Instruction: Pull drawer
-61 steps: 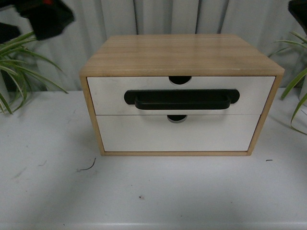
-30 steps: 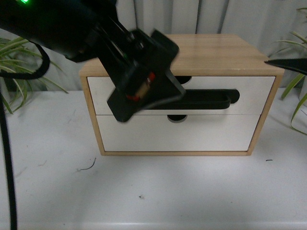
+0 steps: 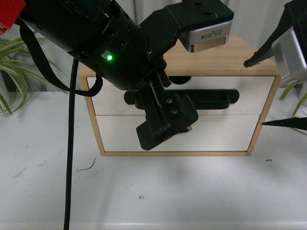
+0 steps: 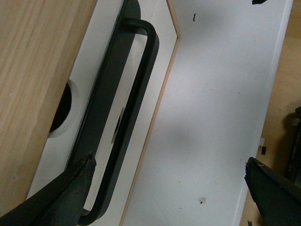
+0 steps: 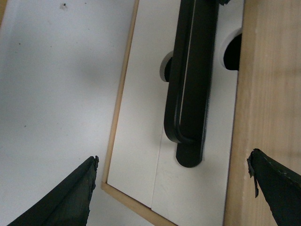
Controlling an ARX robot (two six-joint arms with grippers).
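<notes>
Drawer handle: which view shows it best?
Left wrist view: the handle runs nearly full length, one end behind a gripper finger. Right wrist crops it; in front view the left arm covers its middle.

I count one cabinet [image 3: 225, 64]; two drawers, handled drawer [image 3: 256, 101] and plain drawer [image 3: 225, 134]; one handle [image 3: 213, 98]; two grippers, left gripper [image 4: 164, 193] and right gripper [image 5: 174, 188]; two plants [image 3: 14, 72] [image 3: 289, 87]; one table [image 3: 201, 191].

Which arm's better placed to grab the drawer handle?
Left. The left gripper, open, hangs directly in front of the black bar handle; the right gripper, open too, sits off at the cabinet's right edge.
</notes>
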